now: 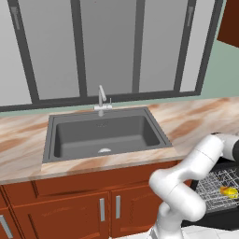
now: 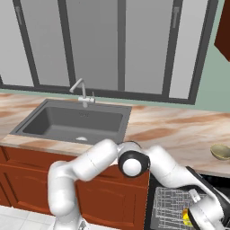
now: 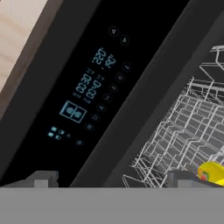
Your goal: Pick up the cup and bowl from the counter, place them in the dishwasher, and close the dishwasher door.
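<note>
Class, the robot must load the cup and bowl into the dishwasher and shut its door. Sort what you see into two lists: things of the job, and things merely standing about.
Job:
- yellow cup in the wire rack
- bowl on the counter
- dishwasher
- open gripper

Standing about:
- sink
- faucet
- cabinets
- windows

even flat lighting, soft render

Beige-brown marbled counter (image 1: 196, 116), black dishwasher (image 3: 87, 87), pale grey rack (image 3: 183, 135), yellow cup (image 1: 229, 191)

bowl (image 2: 221, 152) on marbled counter (image 2: 179, 128)
</note>
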Controlling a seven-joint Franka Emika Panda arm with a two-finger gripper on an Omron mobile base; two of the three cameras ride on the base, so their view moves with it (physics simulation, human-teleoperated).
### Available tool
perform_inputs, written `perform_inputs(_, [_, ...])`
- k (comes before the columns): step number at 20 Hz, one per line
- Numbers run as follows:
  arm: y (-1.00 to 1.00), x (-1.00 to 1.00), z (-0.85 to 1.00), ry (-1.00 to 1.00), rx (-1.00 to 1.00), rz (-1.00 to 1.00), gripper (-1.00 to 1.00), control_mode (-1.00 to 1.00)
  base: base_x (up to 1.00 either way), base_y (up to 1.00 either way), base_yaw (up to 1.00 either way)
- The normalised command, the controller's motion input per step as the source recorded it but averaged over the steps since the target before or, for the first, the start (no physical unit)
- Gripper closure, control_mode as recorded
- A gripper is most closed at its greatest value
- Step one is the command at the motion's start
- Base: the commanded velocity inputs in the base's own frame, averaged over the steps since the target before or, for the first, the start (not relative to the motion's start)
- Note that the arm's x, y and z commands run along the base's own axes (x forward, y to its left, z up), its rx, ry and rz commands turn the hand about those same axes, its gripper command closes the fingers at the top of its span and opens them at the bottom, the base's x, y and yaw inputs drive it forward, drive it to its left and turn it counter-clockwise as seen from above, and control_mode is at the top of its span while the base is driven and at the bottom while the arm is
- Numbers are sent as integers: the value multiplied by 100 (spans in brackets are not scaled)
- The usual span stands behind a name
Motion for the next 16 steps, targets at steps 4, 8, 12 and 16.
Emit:
perform_inputs(4, [11, -36, 49, 0, 15, -5, -100, -100, 0, 0, 0])
perform_inputs(8, [4, -28, 68, 0, 14, -8, -100, -100, 0, 0, 0])
perform_inputs(12, [0, -6, 77, 0, 14, -6, -100, -100, 0, 0, 0])
perform_inputs(16, [0, 0, 63, 0, 9, -4, -100, -100, 0, 0, 0])
